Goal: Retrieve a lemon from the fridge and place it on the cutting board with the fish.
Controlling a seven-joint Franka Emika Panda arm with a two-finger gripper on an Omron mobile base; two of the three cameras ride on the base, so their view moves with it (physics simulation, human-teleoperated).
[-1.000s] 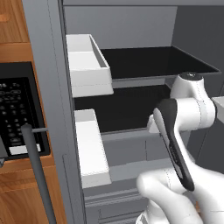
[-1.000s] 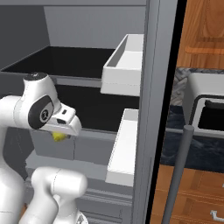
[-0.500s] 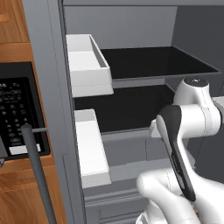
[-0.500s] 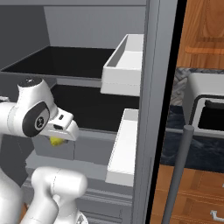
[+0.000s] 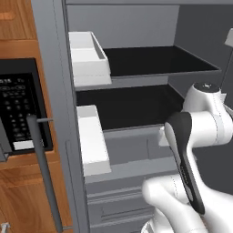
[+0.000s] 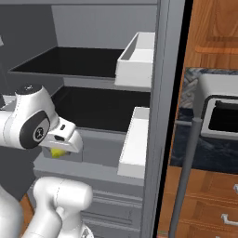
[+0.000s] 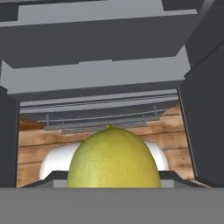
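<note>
One lemon [image 7: 113, 158] sits pinched in the gripper [image 6: 59, 151], a yellow sliver showing under the hand in the right base view, just in front of the fridge [image 5: 136, 113] drawers below the dark shelves. By my reading, the retrieval step is nearly done. Next comes clearing the open doors, then carrying the fruit to the board and fish without loosening the grip.

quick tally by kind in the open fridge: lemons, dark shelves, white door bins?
lemon: 1, sitting right at the gripper
dark shelves: 2
white door bins: 4, two on the left door, two on the right door
Total: 7
</note>
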